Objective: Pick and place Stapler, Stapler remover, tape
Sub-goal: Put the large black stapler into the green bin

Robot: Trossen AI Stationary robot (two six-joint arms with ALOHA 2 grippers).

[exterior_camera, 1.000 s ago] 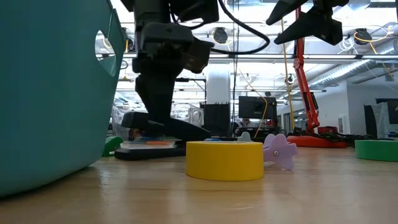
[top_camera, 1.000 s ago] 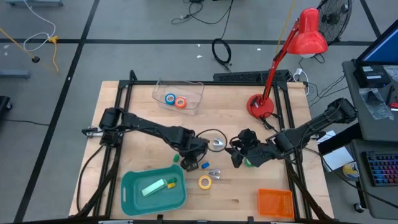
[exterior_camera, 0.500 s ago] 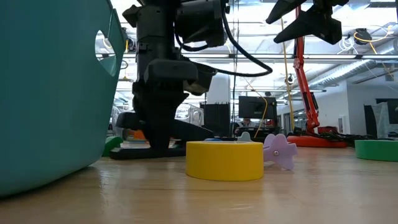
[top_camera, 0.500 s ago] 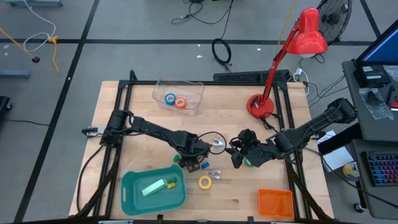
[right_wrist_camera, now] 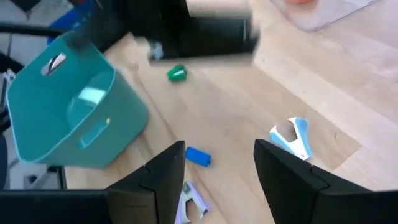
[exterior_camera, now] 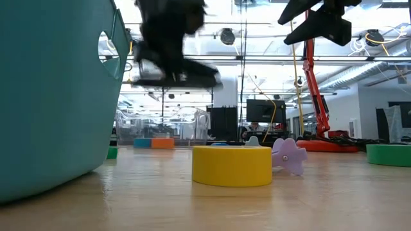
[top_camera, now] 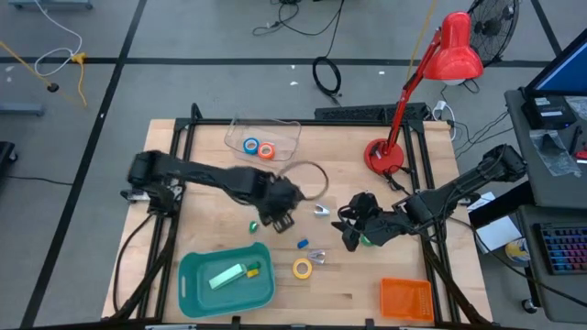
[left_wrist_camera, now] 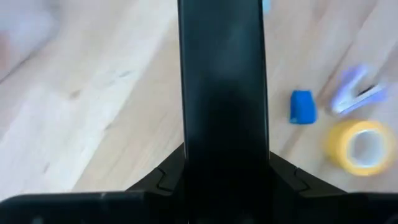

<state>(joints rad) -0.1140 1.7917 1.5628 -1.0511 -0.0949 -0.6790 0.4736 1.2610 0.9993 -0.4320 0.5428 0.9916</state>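
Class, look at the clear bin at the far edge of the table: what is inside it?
The clear bin holds two tape rolls, the blue tape and the orange tape. Nothing else shows through it.

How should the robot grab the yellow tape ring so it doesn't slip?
Come straight down from above. The yellow tape roll lies flat, hole up, so put one finger in the hole and one outside, pinching the wall on the side away from the purple staple remover close beside it. The right gripper is open and free; the left gripper holds the stapler.
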